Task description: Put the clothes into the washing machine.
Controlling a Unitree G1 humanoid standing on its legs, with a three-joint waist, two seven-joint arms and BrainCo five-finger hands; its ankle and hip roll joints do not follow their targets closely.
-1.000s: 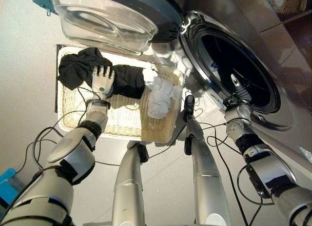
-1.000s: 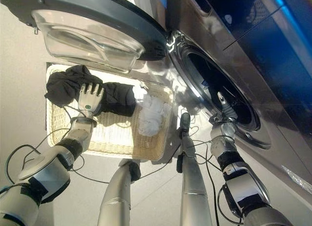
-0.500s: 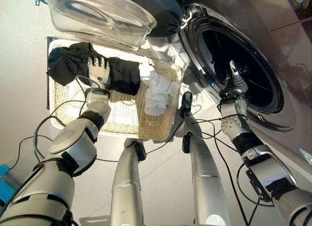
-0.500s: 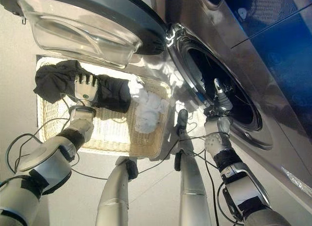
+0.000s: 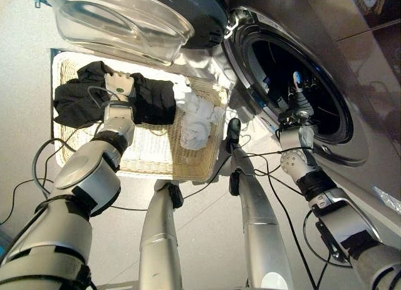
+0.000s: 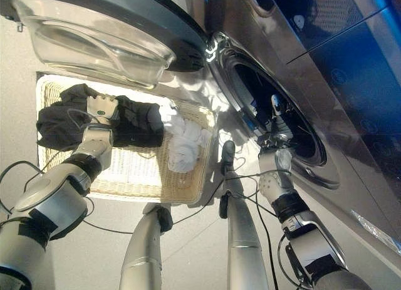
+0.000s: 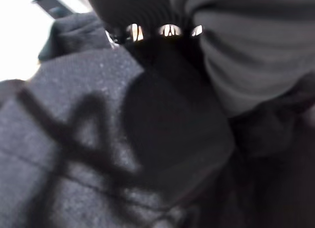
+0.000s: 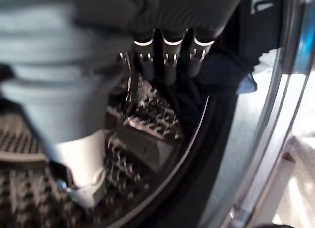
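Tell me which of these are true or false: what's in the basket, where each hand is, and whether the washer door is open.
1. The washing machine door is shut. False: it is swung open, above the basket.
2. The wicker basket holds dark clothes and a white cloth. True.
3. The left hand rests on the white cloth. False: it is on the dark clothes.
4. The right hand is at the drum opening of the machine. True.
5. The basket stands inside the drum. False: it sits on the floor beside the machine.
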